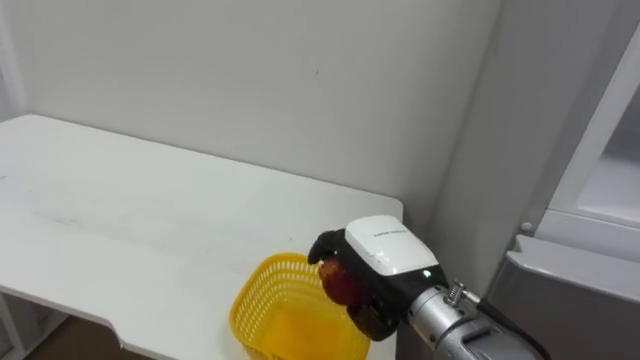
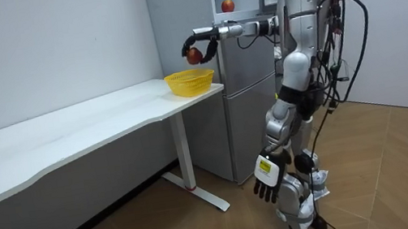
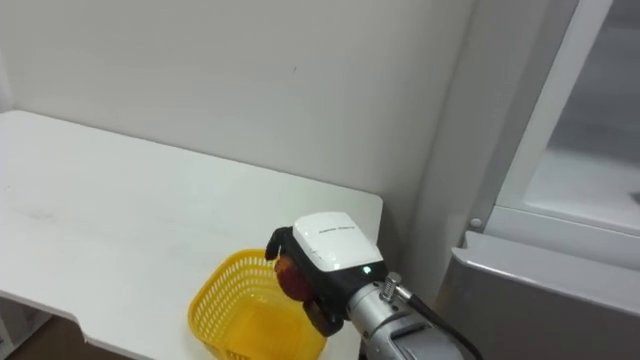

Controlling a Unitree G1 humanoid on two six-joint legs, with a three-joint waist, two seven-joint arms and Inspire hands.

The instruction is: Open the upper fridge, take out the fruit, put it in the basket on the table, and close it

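A red apple (image 1: pixel 341 286) hangs over the right rim of a yellow mesh basket (image 1: pixel 272 312), and my right hand (image 1: pixel 386 256) is opening to release it, fingers curled around the fruit from above. The basket stands at the right end of the white table (image 1: pixel 120 220). In the room view the same hand (image 2: pixel 202 46) holds the apple (image 2: pixel 194 55) just above the basket (image 2: pixel 190 82), with the arm stretched out level from where I stand in front of the fridge. My left hand (image 2: pixel 267 177) hangs low at my side, fingers relaxed.
The grey fridge (image 1: pixel 560 200) stands right of the table with its upper door open. A second red apple (image 2: pixel 228 5) sits on a shelf in the upper compartment. A plain wall runs behind the table, whose long top stretches away to the left.
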